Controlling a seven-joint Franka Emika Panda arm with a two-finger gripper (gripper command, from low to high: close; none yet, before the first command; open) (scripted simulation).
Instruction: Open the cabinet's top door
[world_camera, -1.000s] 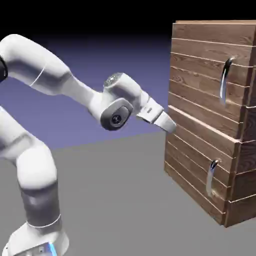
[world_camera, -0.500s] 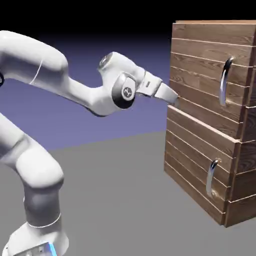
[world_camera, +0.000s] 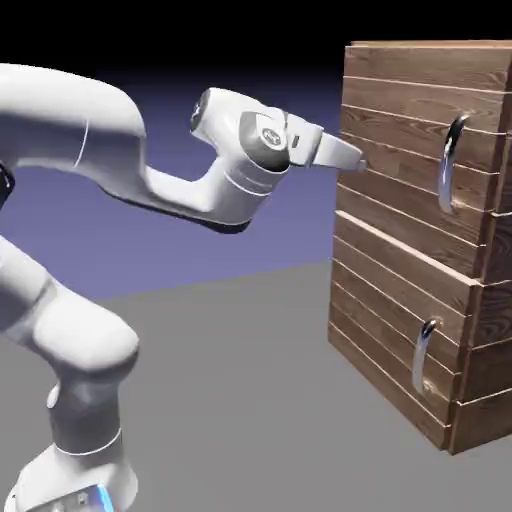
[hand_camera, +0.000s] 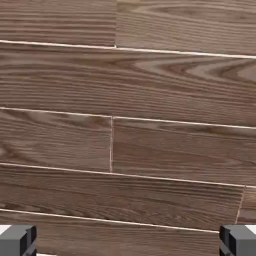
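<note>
gripper (world_camera: 352, 160): pointing level at the door's left edge, jaws spread wide with nothing between them
door (world_camera: 415, 150): upper panel of cabinet (world_camera: 420, 330), sitting shut
handle (world_camera: 452, 160): showing only in exterior view, well right of gripper
hand view: filling with planks and pale seams; fingertips (hand_camera: 17, 240) sitting in the bottom corners

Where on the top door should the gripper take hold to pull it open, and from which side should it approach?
Grip the top door's curved silver handle at mid-bar, probably. It stands upright and bows off the planks, so approach from the front with the open gripper spanning the bar sideways.
</note>
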